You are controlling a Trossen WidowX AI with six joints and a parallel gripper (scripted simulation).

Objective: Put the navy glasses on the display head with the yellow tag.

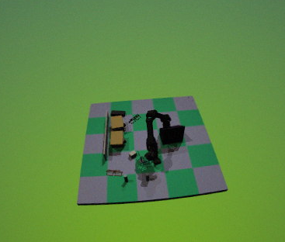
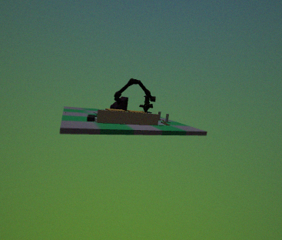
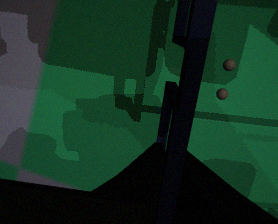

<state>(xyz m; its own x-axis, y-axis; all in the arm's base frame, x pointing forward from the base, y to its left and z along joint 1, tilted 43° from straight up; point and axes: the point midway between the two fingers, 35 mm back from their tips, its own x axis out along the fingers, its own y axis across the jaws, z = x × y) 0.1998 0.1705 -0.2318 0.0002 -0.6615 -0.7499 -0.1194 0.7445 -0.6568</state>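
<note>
The navy glasses are in the grasp of the gripper, whose jaws are nearly shut, with the frame between them. In the wrist view the long navy bar runs from top to bottom on a slight slant, crossing the black wedge at the lower edge. Two small round nose pads stand to its right, so the bridge probably lies level with them, a little beyond the jaws.

What matters now is where that bridge lies from the heads. In the top view the held pair is below and to the right of two tan blocks, presumably the display heads, which stand side by side before a long upright panel. The lower block is the nearer. Small dark shapes jut from their right sides, likely noses, so the approach should come from the right with the temples leading leftward. The yellow tag cannot be made out, so which block is the target is unclear; if it is the farther one, the swing must keep clear of its neighbour.

Farther out, a pale cube sits between the lower block and the gripper, brown-framed glasses lie below, and another dark pair rests right of the upper block on the counter.
</note>
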